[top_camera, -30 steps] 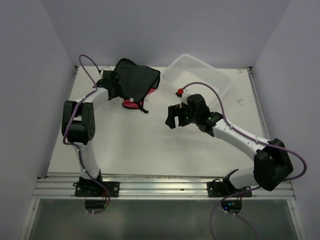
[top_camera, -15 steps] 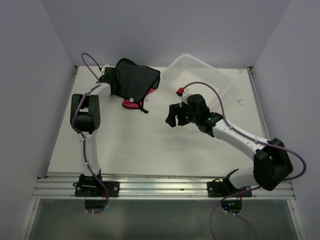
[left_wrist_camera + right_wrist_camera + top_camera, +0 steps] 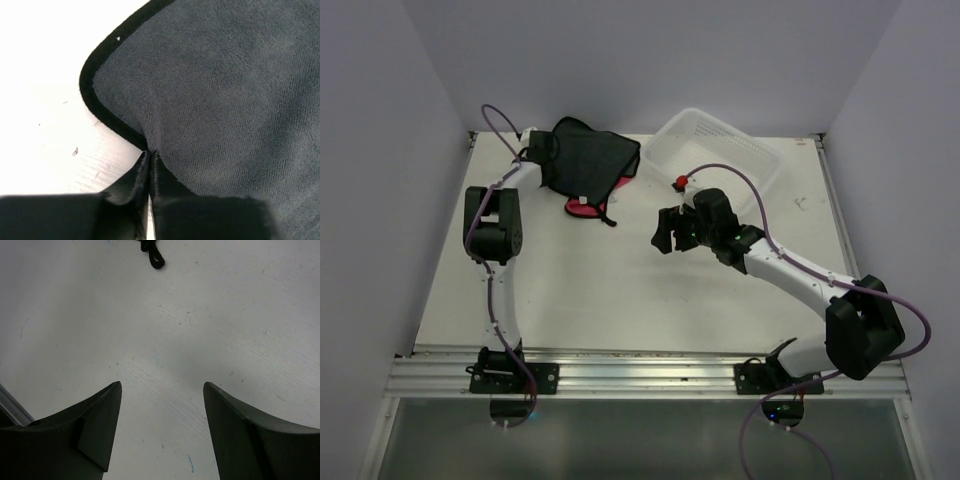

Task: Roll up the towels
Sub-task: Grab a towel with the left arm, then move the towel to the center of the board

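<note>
Grey towel (image 3: 225, 100) spreads beyond the left gripper (image 3: 150, 156), clamped on its near hem; right gripper (image 3: 161, 385) gapes wide, well apart.

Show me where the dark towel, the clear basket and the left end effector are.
dark towel (image 3: 592, 155), top view, middle of the cloth.
clear basket (image 3: 705, 140), top view, bare floor.
left end effector (image 3: 150, 156), left wrist view, between the closed fingertips.

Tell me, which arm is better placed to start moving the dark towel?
Left. The left gripper is shut on the edge of the dark towel; the right gripper hangs open above the table, holding nothing.
</note>
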